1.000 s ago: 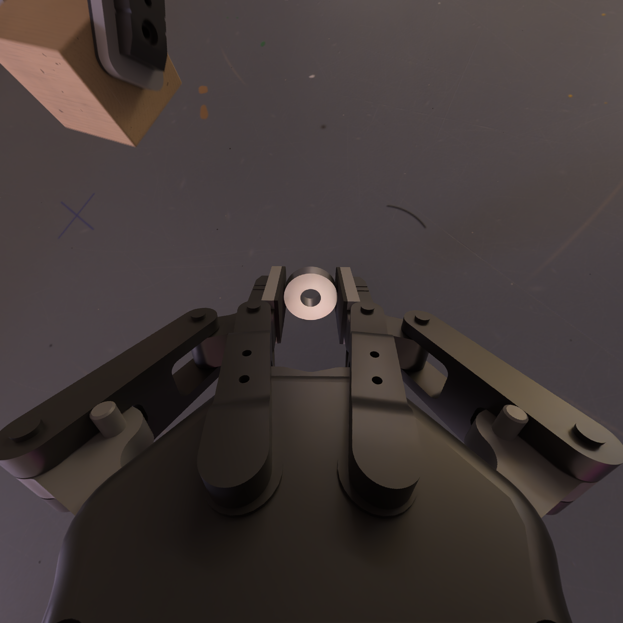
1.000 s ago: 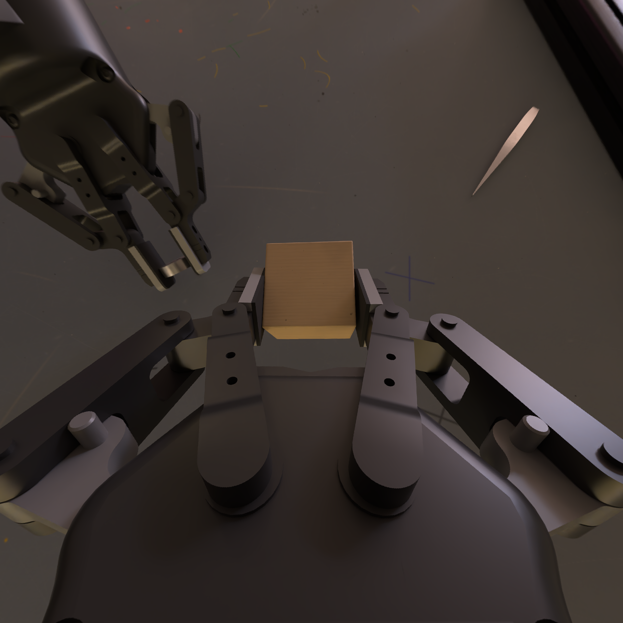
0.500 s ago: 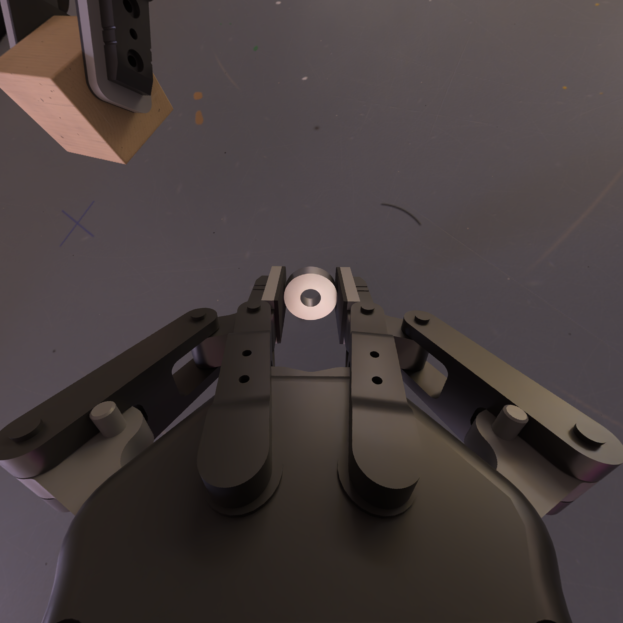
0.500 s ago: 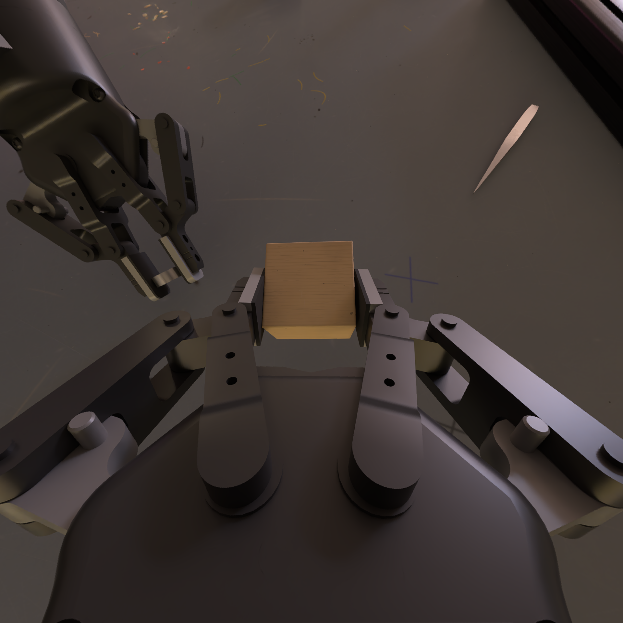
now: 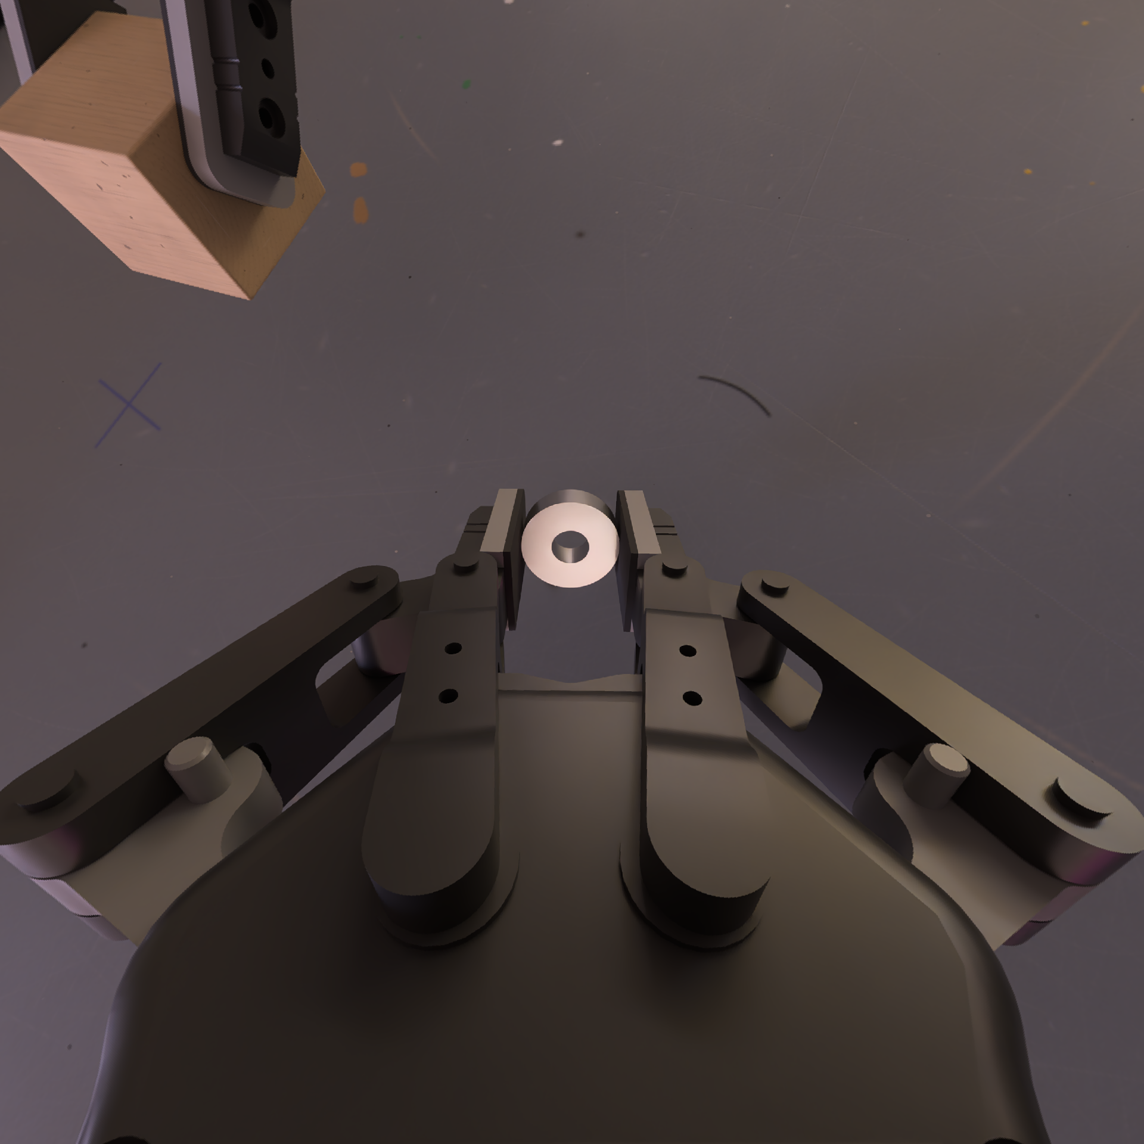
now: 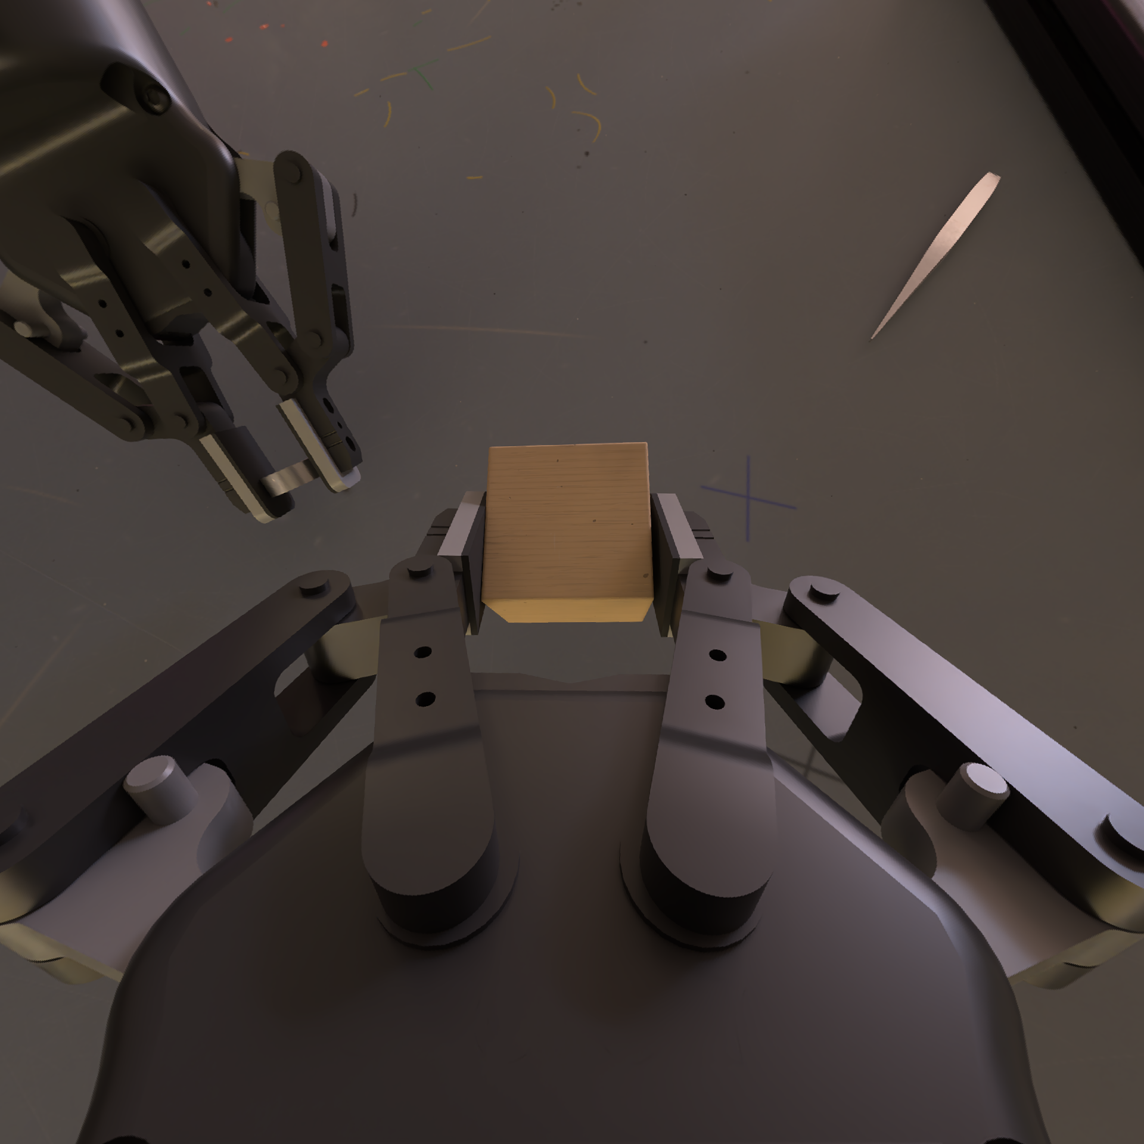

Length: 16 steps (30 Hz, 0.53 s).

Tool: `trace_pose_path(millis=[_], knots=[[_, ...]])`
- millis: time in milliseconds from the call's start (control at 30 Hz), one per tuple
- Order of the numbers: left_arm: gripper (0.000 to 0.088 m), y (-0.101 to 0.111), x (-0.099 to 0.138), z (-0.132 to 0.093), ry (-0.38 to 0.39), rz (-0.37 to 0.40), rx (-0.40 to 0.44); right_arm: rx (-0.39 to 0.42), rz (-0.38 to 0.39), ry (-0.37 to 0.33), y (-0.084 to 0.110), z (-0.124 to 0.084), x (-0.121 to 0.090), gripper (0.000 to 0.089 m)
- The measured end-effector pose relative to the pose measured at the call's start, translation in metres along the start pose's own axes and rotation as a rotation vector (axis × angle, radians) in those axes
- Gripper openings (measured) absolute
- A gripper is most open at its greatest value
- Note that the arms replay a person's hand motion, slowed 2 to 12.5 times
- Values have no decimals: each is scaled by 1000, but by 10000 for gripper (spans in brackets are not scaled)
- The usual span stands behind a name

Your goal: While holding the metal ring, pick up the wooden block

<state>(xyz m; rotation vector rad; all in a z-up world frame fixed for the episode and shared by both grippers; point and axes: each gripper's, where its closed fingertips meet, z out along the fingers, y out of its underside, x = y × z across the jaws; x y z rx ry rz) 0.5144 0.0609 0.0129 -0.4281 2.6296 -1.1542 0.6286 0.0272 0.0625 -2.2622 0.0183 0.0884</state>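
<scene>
My left gripper (image 5: 569,532) is shut on the metal ring (image 5: 569,548), a pale disc with a small centre hole, held above the dark table. My right gripper (image 6: 566,538) is shut on the wooden block (image 6: 566,526), a light brown cube held clear of the table. In the left wrist view the block (image 5: 130,192) shows at the top left with a right gripper finger (image 5: 241,105) across it. In the right wrist view the left gripper (image 6: 297,486) hangs to the left of the block, apart from it, with the ring (image 6: 288,480) between its pads.
The dark table (image 5: 743,247) carries paint flecks and scratches and a blue cross mark (image 5: 129,405), also in the right wrist view (image 6: 748,498). A thin pale pointed sliver (image 6: 941,251) lies at the right. A dark raised edge (image 6: 1089,80) runs along the top right.
In the left wrist view the block and right finger have shifted down a little. In the right wrist view the left gripper has moved a little higher and farther from the block. Both grips are unchanged.
</scene>
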Motion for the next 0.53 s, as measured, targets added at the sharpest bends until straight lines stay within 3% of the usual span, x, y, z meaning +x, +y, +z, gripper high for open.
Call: trace_pose_path(millis=[533], knots=[[260,0,0,0,0,0,0,-30,-12,17,1,1,0,434]])
